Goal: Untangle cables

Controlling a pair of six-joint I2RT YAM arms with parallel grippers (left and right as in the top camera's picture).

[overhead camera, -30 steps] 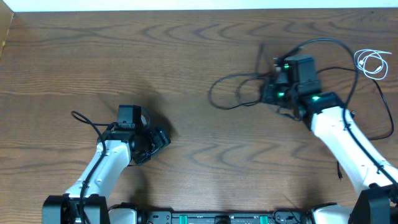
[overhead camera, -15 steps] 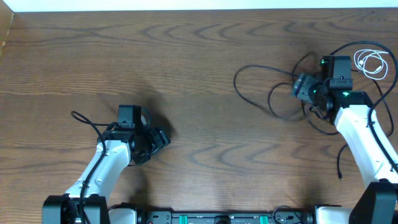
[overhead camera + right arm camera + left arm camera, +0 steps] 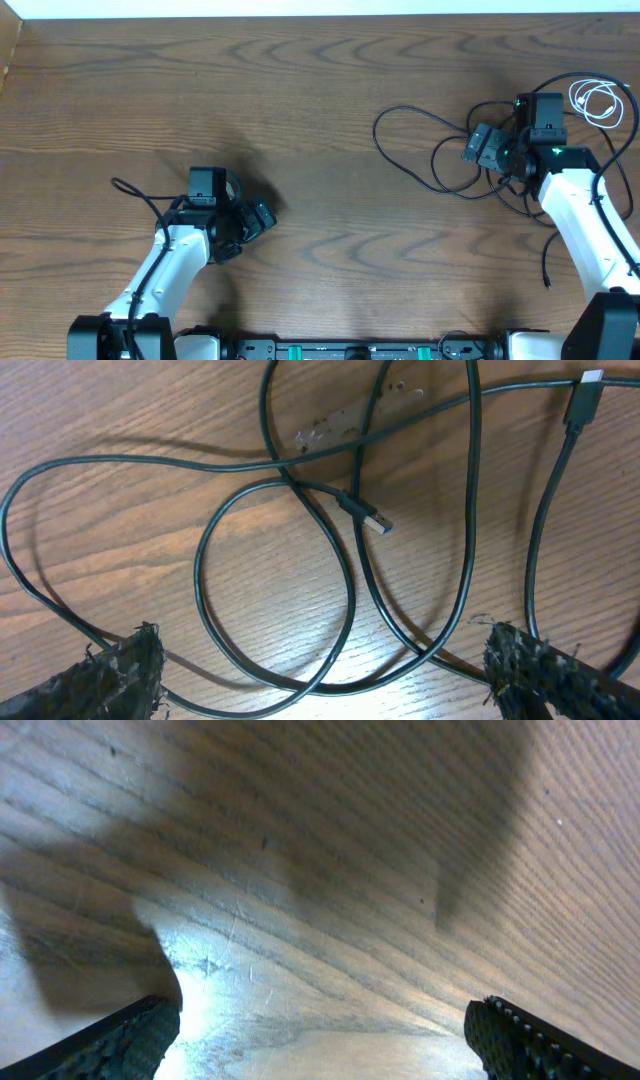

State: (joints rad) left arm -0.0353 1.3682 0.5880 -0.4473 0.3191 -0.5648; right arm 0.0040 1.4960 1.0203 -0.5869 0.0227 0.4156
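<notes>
Seemingly between grasps: the right gripper (image 3: 478, 148) hangs wide open and empty over the black cable (image 3: 377, 135), whose loops cross at two o'clock on the table (image 3: 300, 100). The white cable (image 3: 598, 102) lies coiled apart, farther out at two o'clock. The next move probably calls for pinching one strand near the plug (image 3: 368, 518). The left gripper (image 3: 255, 218), also agape and empty, sits at seven o'clock with its forearm low.

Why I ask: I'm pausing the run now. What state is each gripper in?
Left gripper: open, holding nothing.
Right gripper: open, holding nothing; the black cable lies loose beneath it.
</notes>
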